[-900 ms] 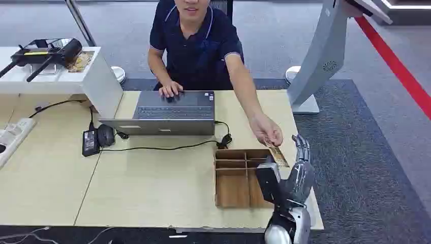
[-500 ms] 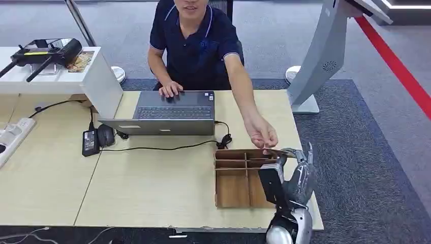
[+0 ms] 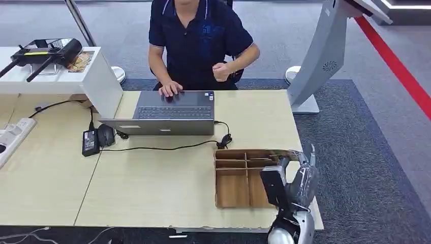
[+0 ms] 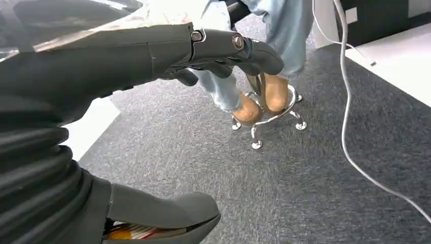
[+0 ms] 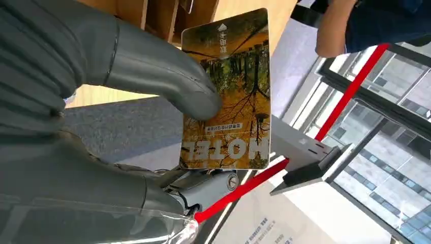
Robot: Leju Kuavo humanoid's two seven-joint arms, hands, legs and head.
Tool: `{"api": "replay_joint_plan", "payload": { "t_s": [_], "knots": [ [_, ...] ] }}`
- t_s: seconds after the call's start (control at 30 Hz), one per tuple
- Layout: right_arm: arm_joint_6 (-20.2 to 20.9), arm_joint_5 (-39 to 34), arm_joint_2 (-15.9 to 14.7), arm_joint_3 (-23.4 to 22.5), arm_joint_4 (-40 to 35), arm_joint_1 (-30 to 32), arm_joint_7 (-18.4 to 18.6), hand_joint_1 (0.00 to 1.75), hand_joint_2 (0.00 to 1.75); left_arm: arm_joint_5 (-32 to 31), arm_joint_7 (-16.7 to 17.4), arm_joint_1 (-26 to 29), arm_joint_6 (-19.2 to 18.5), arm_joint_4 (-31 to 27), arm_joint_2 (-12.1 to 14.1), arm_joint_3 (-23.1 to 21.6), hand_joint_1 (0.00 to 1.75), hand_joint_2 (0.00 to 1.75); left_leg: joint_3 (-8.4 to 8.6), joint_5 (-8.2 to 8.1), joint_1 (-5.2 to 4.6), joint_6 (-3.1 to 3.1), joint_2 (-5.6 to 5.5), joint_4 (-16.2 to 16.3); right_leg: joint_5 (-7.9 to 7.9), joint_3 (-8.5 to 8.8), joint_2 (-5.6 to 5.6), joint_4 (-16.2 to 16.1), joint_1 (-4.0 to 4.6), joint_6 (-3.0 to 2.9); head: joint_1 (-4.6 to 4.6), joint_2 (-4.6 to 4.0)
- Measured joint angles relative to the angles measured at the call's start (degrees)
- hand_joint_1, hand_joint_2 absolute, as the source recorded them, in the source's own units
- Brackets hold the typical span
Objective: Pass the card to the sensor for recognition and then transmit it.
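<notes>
My right hand point(image 3: 296, 179) is raised over the table's front right corner, beside a wooden divided tray point(image 3: 217, 179). It pinches a hotel card point(image 5: 227, 91) between the thumb point(image 5: 162, 76) and the fingers behind it. The card shows autumn trees and the word HOTEL. In the head view the card point(image 3: 279, 152) appears edge-on, held upright above the tray's far right corner. A black device point(image 3: 47, 51) sits on a white stand at the far left. My left hand point(image 4: 127, 61) hangs over grey carpet, fingers apart from the thumb, holding nothing.
A person point(image 3: 199, 38) sits behind an open laptop point(image 3: 170, 113), one hand on its keyboard, the other drawn up to the chest. A charger and cable point(image 3: 91, 141) lie left of the laptop. A grey kiosk point(image 3: 325, 51) stands off the table's far right corner.
The person's outstretched hand let go of the card and pulled back to the chest. My right hand's fingers closed on the card, which now stands upright in them.
</notes>
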Motion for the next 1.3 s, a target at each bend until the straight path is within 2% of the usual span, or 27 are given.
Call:
{"api": "replay_joint_plan", "payload": {
  "t_s": [0.47, 1.0, 1.3],
  "knots": [
    [0.0, 1.1, -0.1, -0.8, 0.2, 0.8, 2.4, 1.75, 1.75, -0.2, -0.1, 0.0, 0.0, 0.0, 0.0, 0.0, 0.0, 1.75, 0.0, 0.0, 0.0, 0.0, 0.0, 0.0, 0.0, -0.02, 0.0, 0.0, 0.0, 0.0, 0.0, 0.0],
    [0.0, 6.3, -0.6, -9.0, 7.2, 1.5, 2.4, 1.75, 1.75, -0.4, 0.4, 0.2, 0.0, 0.0, 0.0, -0.7, 0.0, 1.75, -0.03, 0.0, 0.0, 0.0, 0.0, 0.0, 0.0, -0.04, 0.0, 0.0, 0.0, 0.0, 0.0, 0.0],
    [0.0, 7.5, -0.5, -11.7, 10.0, 1.5, 1.7, 1.75, 1.75, -0.6, 1.0, 0.3, 0.0, 0.0, 0.0, -1.3, 0.0, 1.75, -0.03, 0.0, 0.0, 0.0, 0.0, 0.0, 0.0, -0.03, 0.0, 0.0, 0.0, 0.0, 0.0, 0.0]
  ]
}}
